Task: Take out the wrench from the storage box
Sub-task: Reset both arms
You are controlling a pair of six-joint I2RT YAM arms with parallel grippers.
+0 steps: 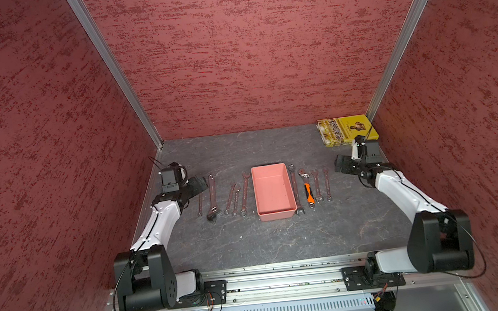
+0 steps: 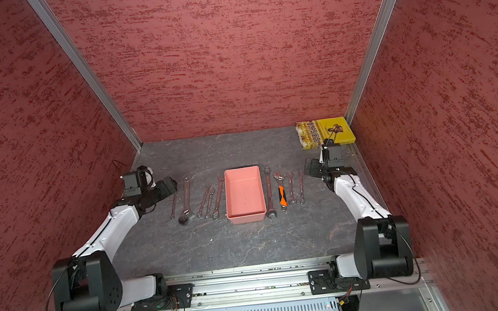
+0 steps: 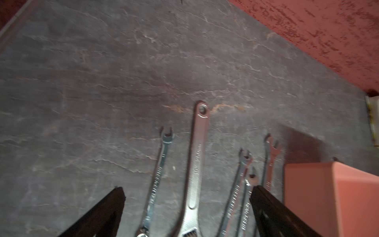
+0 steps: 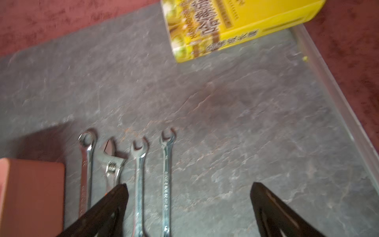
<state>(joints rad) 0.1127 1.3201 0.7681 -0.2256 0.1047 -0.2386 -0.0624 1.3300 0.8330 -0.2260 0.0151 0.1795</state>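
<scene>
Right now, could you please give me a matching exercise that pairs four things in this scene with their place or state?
Things:
1. storage box
2. yellow book
3. orange-handled wrench
4. right gripper

Place or state:
A. in the far right corner
B. empty, in the middle between two rows of wrenches
C. open, holding nothing
D. lying second to the right of the box

Pairs: 1-B, 2-A, 3-D, 4-C

Blurred wrist views crop the storage box (image 3: 328, 195) and adjustable wrench (image 3: 198, 164). Right of centre in a top view, the right arm (image 1: 368, 151) overlaps the yellow book (image 1: 342, 127).
</scene>
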